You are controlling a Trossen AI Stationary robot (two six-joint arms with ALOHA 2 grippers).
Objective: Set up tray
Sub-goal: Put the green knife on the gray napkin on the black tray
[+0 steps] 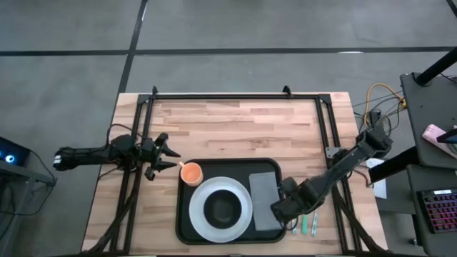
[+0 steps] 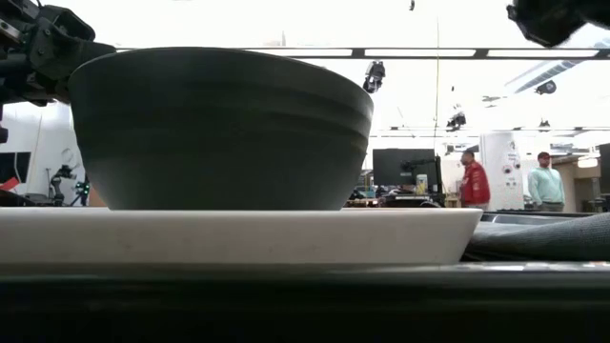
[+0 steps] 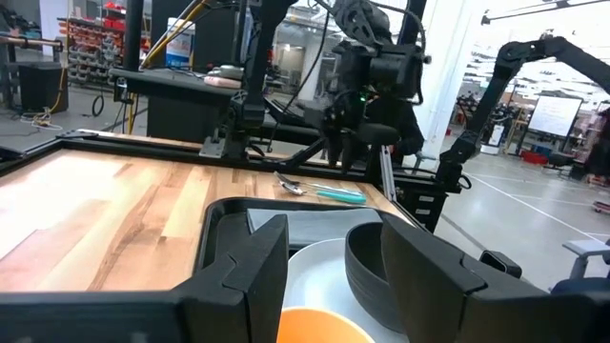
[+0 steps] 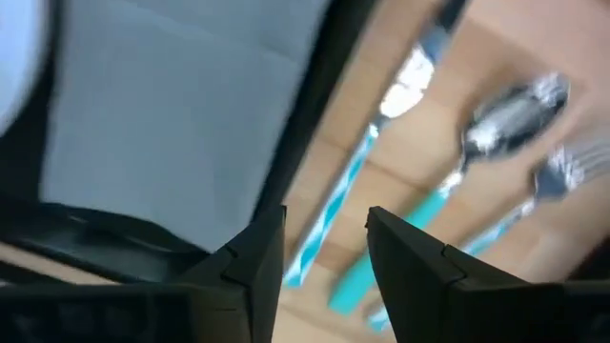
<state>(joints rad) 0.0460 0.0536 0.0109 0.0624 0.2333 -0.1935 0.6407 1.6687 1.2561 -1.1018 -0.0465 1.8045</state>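
Four items in tray (image 1: 187,227): cup (image 1: 191,173), plate (image 1: 201,220) w/ bowl (image 1: 223,208), napkin (image 1: 261,189).

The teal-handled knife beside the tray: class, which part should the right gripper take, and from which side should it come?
Probably its teal handle, from above. The knife lies flat on the table just outside the tray rim, with a spoon close beside it, so the open right gripper should straddle the narrow handle across its width.

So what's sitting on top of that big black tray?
On the tray: a white plate carrying a dark bowl, an orange cup and a grey napkin. The right tool hides part of the napkin's right edge; the cutlery lies outside.
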